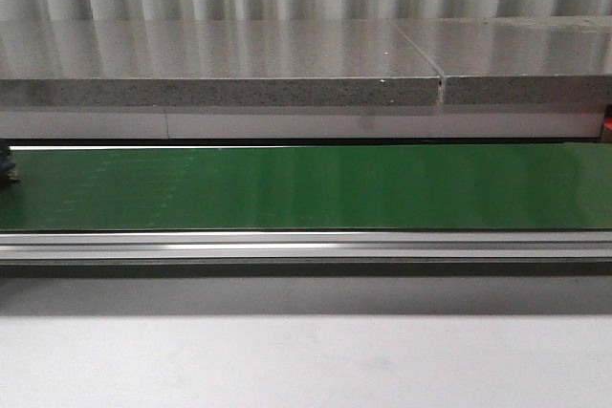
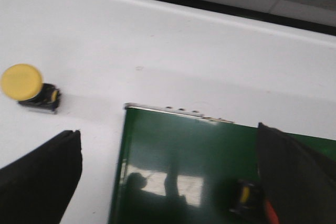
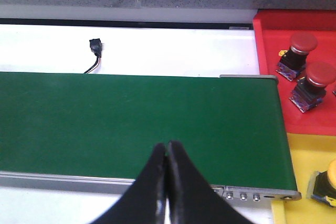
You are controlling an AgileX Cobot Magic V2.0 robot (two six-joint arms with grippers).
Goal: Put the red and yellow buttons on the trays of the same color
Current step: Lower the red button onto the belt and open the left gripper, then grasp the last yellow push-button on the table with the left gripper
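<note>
In the left wrist view a yellow button lies on the white table, off the end of the green belt. A second button, black-bodied with a sliver of red, lies on the belt against one finger. My left gripper is open above the belt end and holds nothing. In the right wrist view my right gripper is shut and empty over the belt's near edge. Two red buttons sit in the red tray. One yellow button sits in the yellow tray. No gripper shows in the front view.
The green conveyor belt runs across the front view, with a metal rail in front and a grey stone slab behind. A small black connector on a wire lies on the white table beyond the belt.
</note>
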